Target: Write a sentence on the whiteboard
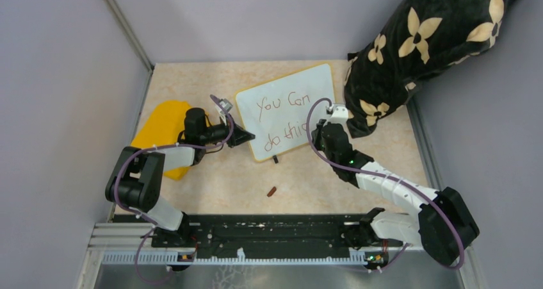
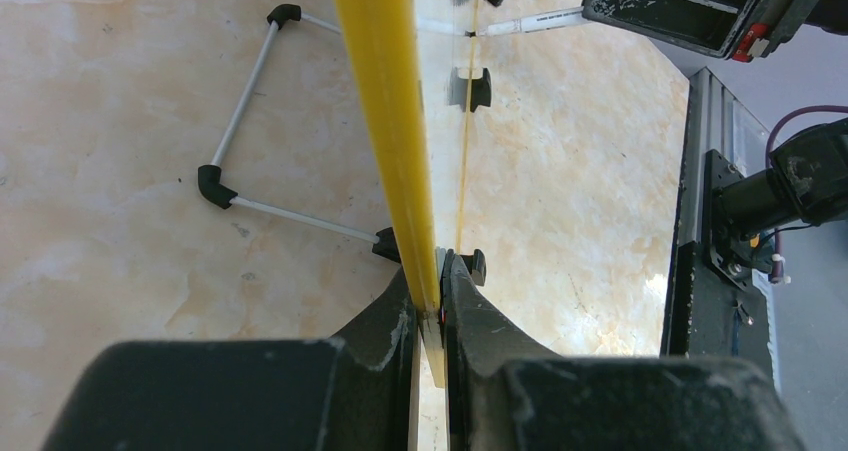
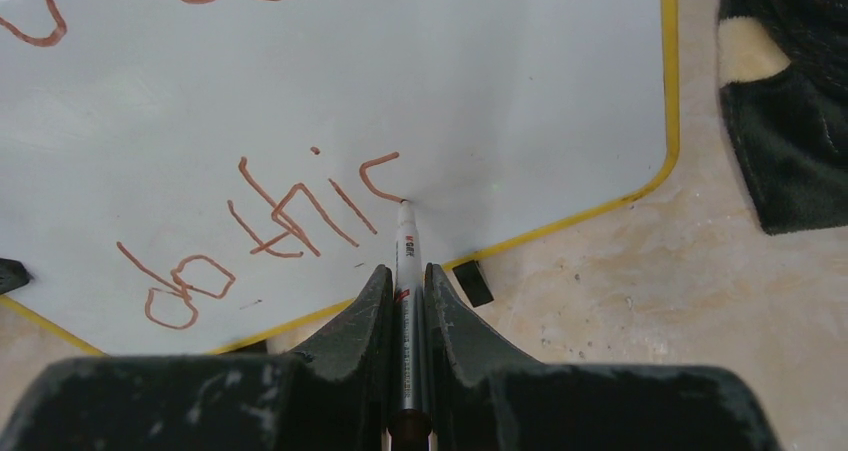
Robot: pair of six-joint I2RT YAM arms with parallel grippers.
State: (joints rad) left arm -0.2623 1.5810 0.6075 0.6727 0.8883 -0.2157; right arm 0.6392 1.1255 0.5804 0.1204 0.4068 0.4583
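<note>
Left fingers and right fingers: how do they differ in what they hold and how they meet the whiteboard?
The left fingers grip the whiteboard by its yellow rim; the right fingers grip a pen.
The left fingers touch the whiteboard directly at its edge; the right fingers are off it, and only the pen tip meets its face, at the last letter of the sentence.
Shared: both are black and shut on something.

The top camera looks down from above the near edge over the whole counter (image 1: 211, 180). Both wrist cameras sit close on the whiteboard (image 3: 500, 91), the left seemingly edge-on.
</note>
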